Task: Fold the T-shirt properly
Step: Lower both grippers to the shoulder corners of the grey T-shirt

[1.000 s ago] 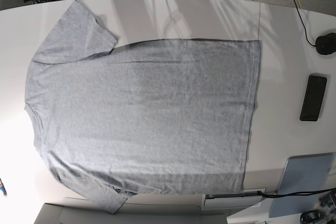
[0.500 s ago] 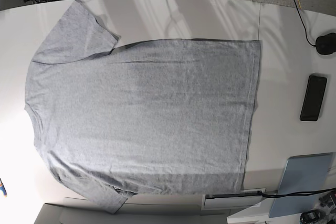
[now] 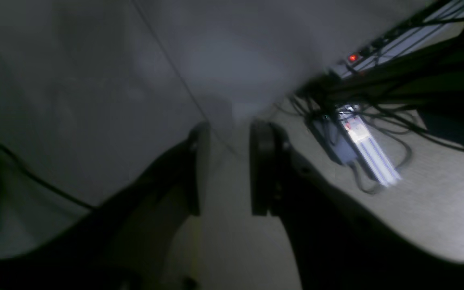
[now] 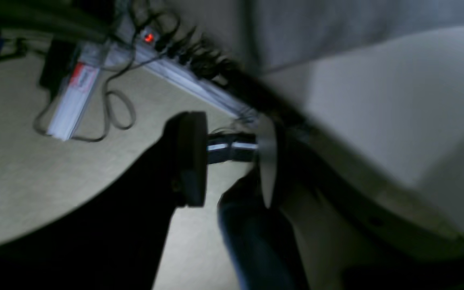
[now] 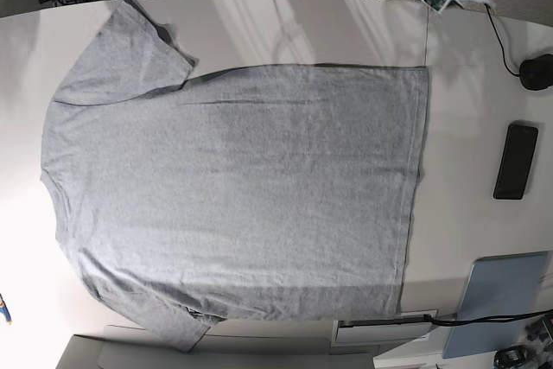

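Heather-grey cotton, the short-sleeved T-shirt (image 5: 233,196) lies spread flat and plain side up across the pale tabletop (image 5: 471,110), neck end toward the base view's left, hem toward its right, one sleeve reaching the far left corner. Well apart from it, on the right part of the tabletop, sit a black slab-shaped phone (image 5: 516,162), a black rounded mouse (image 5: 537,71) on a cable, and a pale-blue rectangular pad (image 5: 499,300) at the near corner. Both arms hang at the far edge, clear of the cloth. The left gripper (image 3: 226,169) has its jaws parted with only tabletop and floor visible between them, grasping nothing. The right gripper (image 4: 232,159) likewise stands with jaws released over the floor beside the tabletop's edge, near a power strip (image 4: 183,80) with a red light.
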`<state>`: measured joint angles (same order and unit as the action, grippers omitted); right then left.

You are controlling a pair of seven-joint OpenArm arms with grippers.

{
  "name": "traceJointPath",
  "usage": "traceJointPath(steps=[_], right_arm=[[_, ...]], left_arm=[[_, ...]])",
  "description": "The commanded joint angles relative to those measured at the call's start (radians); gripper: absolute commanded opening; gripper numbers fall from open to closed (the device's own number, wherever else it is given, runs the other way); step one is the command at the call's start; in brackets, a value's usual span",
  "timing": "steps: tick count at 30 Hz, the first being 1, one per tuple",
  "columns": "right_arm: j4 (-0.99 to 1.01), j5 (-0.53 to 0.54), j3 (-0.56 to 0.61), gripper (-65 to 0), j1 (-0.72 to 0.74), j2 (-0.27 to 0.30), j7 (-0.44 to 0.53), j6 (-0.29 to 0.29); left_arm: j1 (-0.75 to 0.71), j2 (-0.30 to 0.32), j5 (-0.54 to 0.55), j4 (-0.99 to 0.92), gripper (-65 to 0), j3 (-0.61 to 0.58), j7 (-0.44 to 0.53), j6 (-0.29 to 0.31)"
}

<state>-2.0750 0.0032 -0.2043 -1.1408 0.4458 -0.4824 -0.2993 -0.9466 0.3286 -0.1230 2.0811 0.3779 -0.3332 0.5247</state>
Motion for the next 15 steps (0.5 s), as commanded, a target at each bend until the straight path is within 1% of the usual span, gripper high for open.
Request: traceJointPath(steps=[1,2,4,6,8,9,11,13,15], right_arm=[[-0.035,0.001,-0.028,-43.5,-0.011,0.006,0.009,-0.005],[-0.053,-0.004,-0.045,-43.5,-0.007,0.006,0.011,-0.008],[-0.080,-0.027,-0.075,-43.5,0.002,0.006,0.013,-0.007],[-0.094,-0.063,-0.095,-43.5,0.017,0.006,0.012,-0.007],[-0.099,-0.100,-0.103,-43.4,0.034,0.006,0.011,-0.006],[-0.099,-0.116,-0.103,-43.4,0.044,0.006,0.008,-0.007],[-0.099,-0.134,-0.103,-42.8,0.059,0.006,0.002,-0.010],[-0.099,-0.148,-0.103,-38.3,0.068,0.006,-0.003,-0.015],[-0.099,-0.171,-0.103,-32.7,0.078,0.006,-0.008,-0.019]], left_arm=[[-0.002,0.028,0.003,0.018,-45.6,0.004,0.040,-0.002],[0.008,0.046,0.003,0.018,-43.9,0.004,0.070,0.008],[0.041,0.076,0.003,0.017,-39.9,0.004,0.099,0.056],[0.083,0.102,0.003,0.016,-37.1,0.004,0.098,0.107],[0.121,0.128,0.004,0.009,-36.2,0.004,0.099,0.130],[0.137,0.141,0.004,0.005,-36.2,0.004,0.101,0.132],[0.165,0.169,0.003,-0.013,-36.2,0.003,0.139,0.132],[0.190,0.200,0.003,-0.038,-36.2,-0.019,0.158,0.131],[0.220,0.235,-0.016,-0.069,-36.2,-0.078,0.158,0.126]])
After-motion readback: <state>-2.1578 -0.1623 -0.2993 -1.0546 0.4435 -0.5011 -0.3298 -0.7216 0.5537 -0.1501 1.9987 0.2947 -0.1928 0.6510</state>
